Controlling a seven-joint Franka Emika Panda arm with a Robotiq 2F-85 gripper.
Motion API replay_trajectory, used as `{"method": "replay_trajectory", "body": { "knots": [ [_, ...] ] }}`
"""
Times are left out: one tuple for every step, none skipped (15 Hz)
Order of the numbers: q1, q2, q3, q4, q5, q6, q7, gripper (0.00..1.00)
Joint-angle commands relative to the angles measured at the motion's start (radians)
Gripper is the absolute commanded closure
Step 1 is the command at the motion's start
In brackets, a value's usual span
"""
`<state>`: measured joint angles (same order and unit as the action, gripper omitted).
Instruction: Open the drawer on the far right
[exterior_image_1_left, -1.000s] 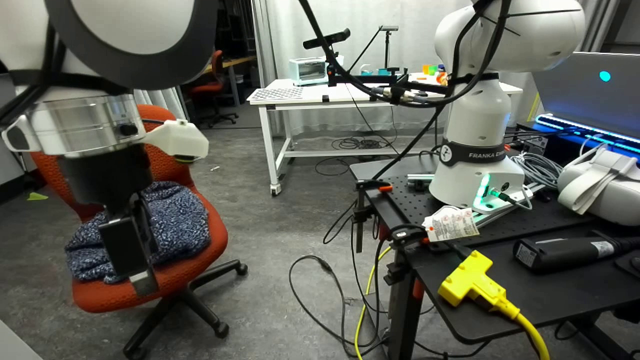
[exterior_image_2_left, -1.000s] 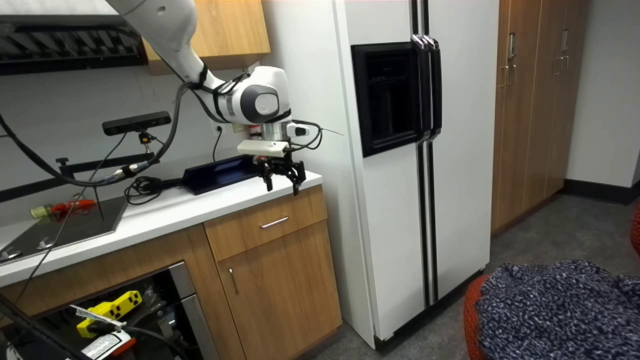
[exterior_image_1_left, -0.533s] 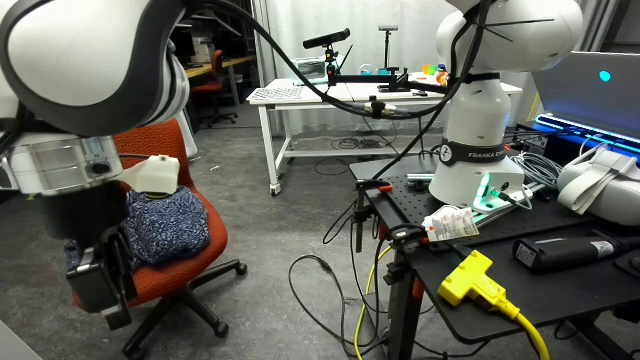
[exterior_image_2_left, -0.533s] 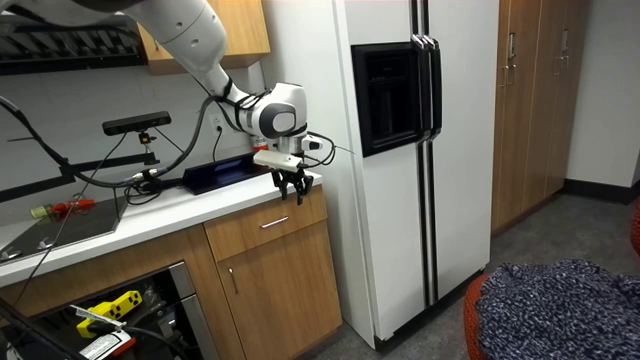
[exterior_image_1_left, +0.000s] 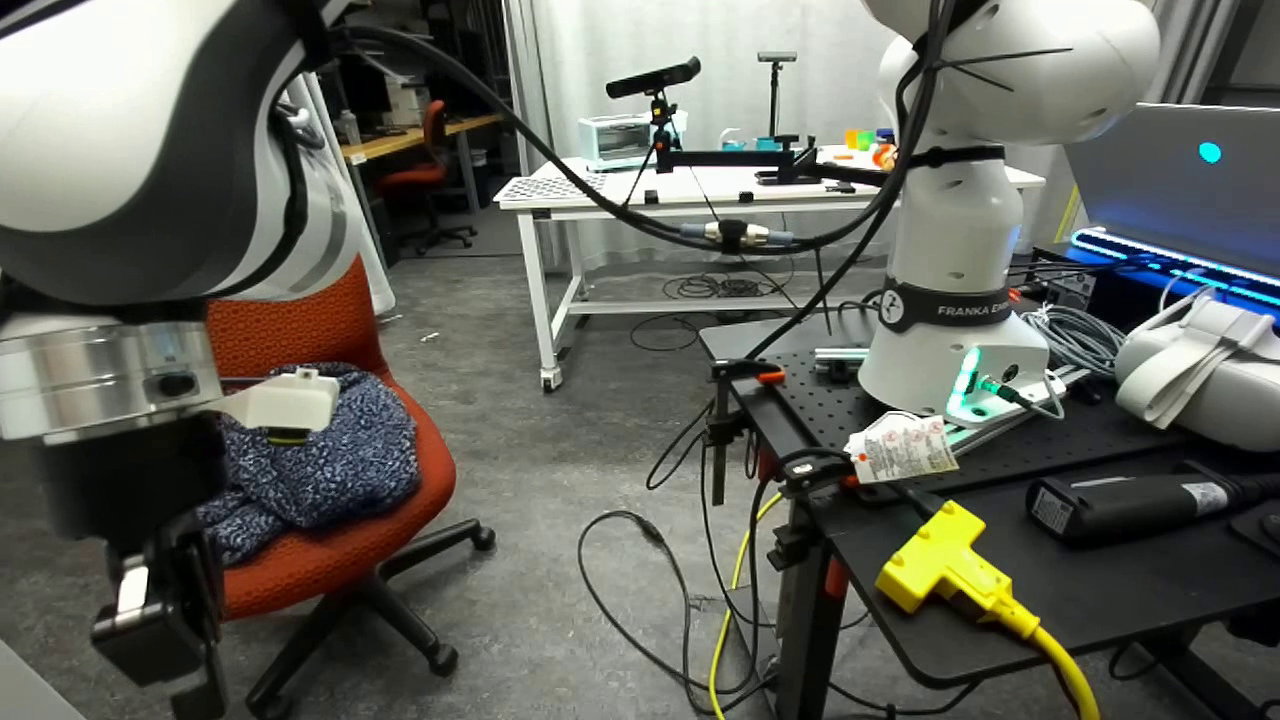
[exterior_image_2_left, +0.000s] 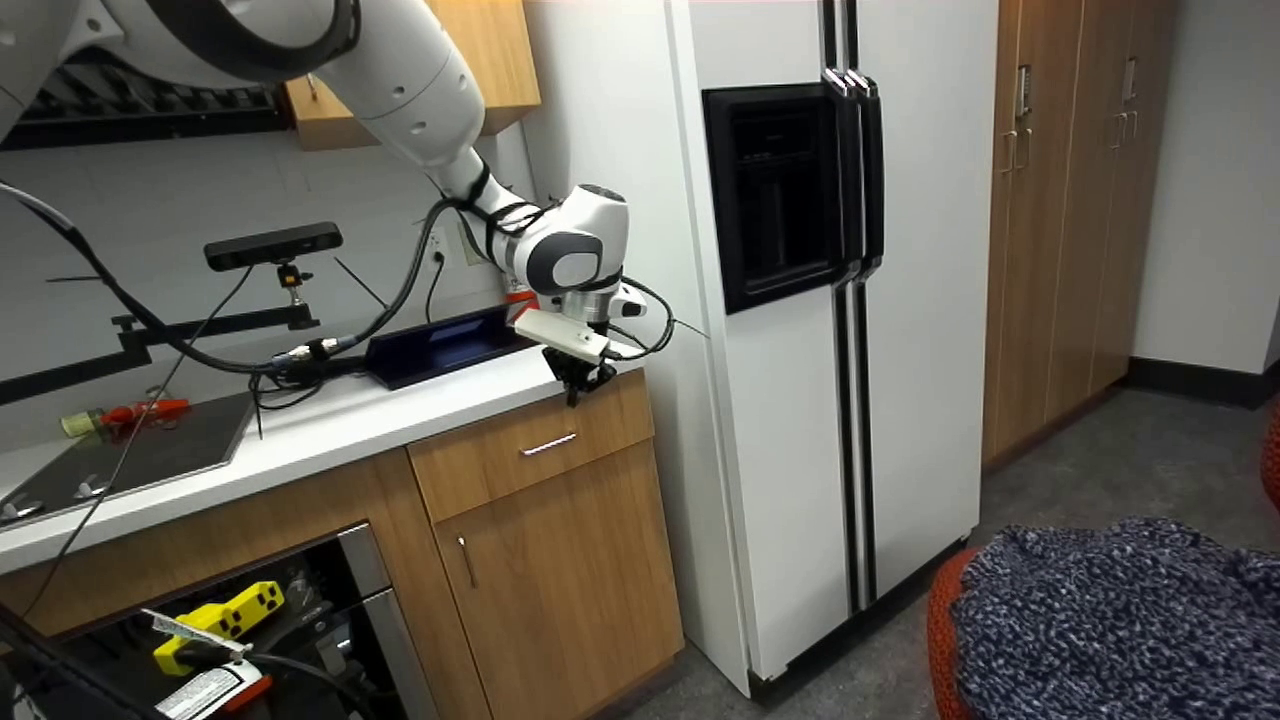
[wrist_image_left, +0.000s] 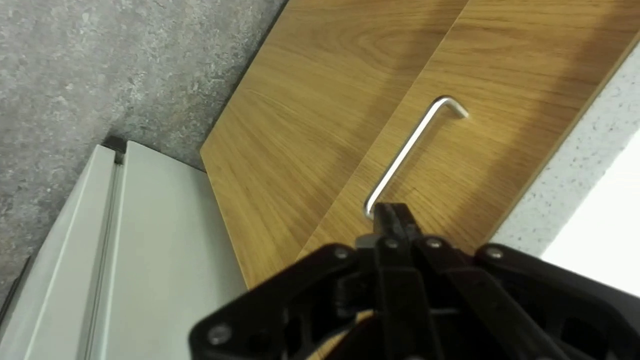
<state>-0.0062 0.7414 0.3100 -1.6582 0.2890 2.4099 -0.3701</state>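
Observation:
The drawer (exterior_image_2_left: 480, 470) is a light-wood front under the right end of the counter, pushed in flush. Its slim silver handle (exterior_image_2_left: 548, 444) runs across the middle. My black gripper (exterior_image_2_left: 574, 400) hangs in front of the drawer's upper part, above and slightly right of the handle in that exterior view. In the wrist view the fingertips of the gripper (wrist_image_left: 395, 206) are pressed together with nothing between them. They overlap the near end of the handle (wrist_image_left: 407, 147); whether they touch it I cannot tell. The drawer's inside is hidden.
A white counter (exterior_image_2_left: 400, 415) juts above the drawer, holding a dark blue tray (exterior_image_2_left: 440, 345). The white fridge (exterior_image_2_left: 635, 300) stands close to the right. Below is a cabinet door (exterior_image_2_left: 565, 560). An orange chair (exterior_image_1_left: 300, 575) with a dark knit cloth shows behind my gripper (exterior_image_1_left: 195, 685).
Over the last second the arm has moved right and down in the view with the drawer. The gripper's fingers have gone from spread to pressed together, and the hand has tilted.

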Motion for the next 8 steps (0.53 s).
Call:
{"method": "replay_trajectory", "body": {
  "knots": [
    [-0.035,0.049,0.047,0.053,0.032,-0.019,-0.084,1.0],
    [-0.037,0.052,0.051,0.055,0.03,-0.02,-0.091,1.0],
    [-0.036,0.054,0.051,0.058,0.024,-0.021,-0.096,1.0],
    [-0.034,0.056,0.05,0.06,0.019,-0.023,-0.097,1.0],
    [-0.033,0.057,0.05,0.062,0.016,-0.024,-0.1,1.0],
    [-0.031,0.057,0.049,0.064,0.015,-0.026,-0.096,1.0],
    [-0.015,0.039,0.03,0.034,0.004,-0.004,-0.064,0.99],
    [-0.015,0.039,0.031,0.035,0.004,-0.005,-0.065,0.99]
  ]
}}
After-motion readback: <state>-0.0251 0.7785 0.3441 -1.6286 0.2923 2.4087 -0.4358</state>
